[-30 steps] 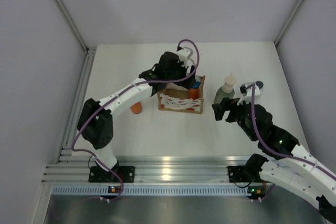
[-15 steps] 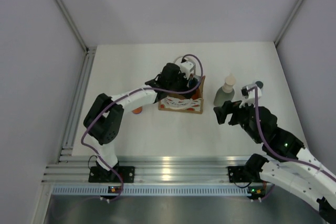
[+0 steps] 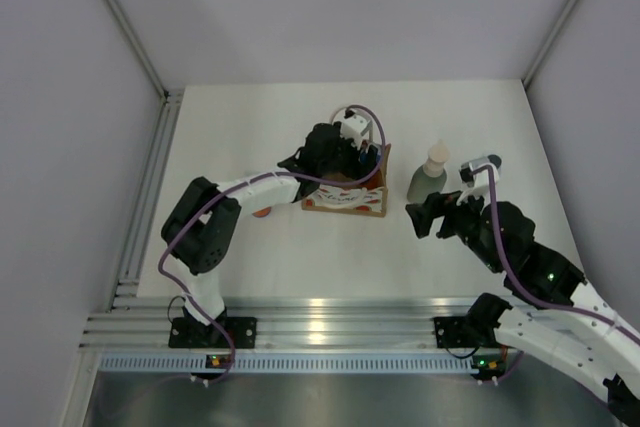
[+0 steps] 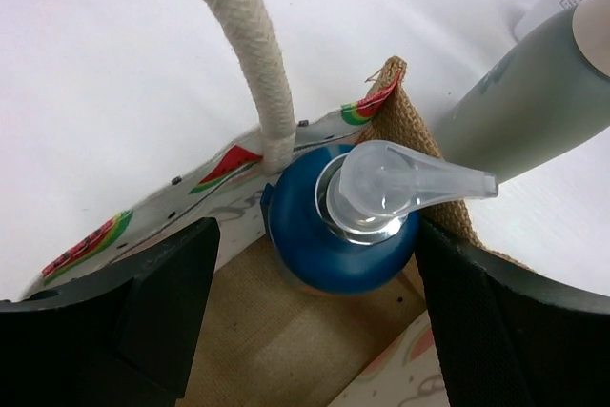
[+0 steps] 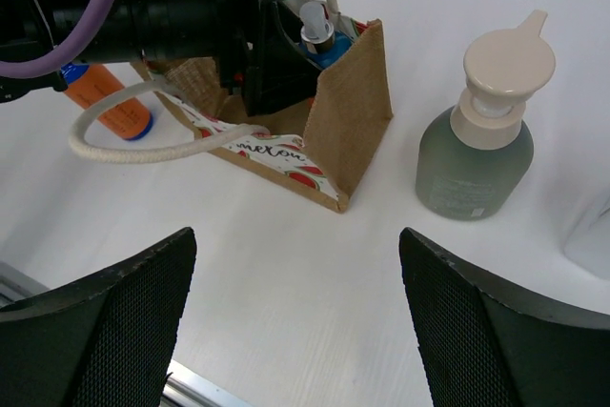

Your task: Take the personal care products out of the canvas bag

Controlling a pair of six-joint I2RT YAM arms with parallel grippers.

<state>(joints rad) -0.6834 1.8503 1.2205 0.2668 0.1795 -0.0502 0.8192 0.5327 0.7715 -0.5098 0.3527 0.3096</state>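
The canvas bag (image 3: 345, 197) stands mid-table with its white loop handle (image 4: 250, 45) draped outward. Inside it stands an orange bottle with a blue cap (image 4: 329, 240) and a clear pump head. My left gripper (image 4: 310, 312) reaches down into the bag, open, with one finger on each side of that cap. Another orange bottle (image 5: 110, 107) lies on the table left of the bag. The grey-green bottle (image 5: 475, 164) with its beige cap stands to the right of the bag. My right gripper (image 5: 305, 331) hovers open and empty over bare table in front of bag and bottle.
A white bottle (image 3: 490, 163) stands behind my right arm, beyond the grey-green one. White walls close in the table on both sides and at the back. A metal rail (image 3: 320, 327) runs along the near edge.
My left gripper has swung right and dipped into the bag, its jaws still wide open around the blue cap. The right arm has barely shifted.
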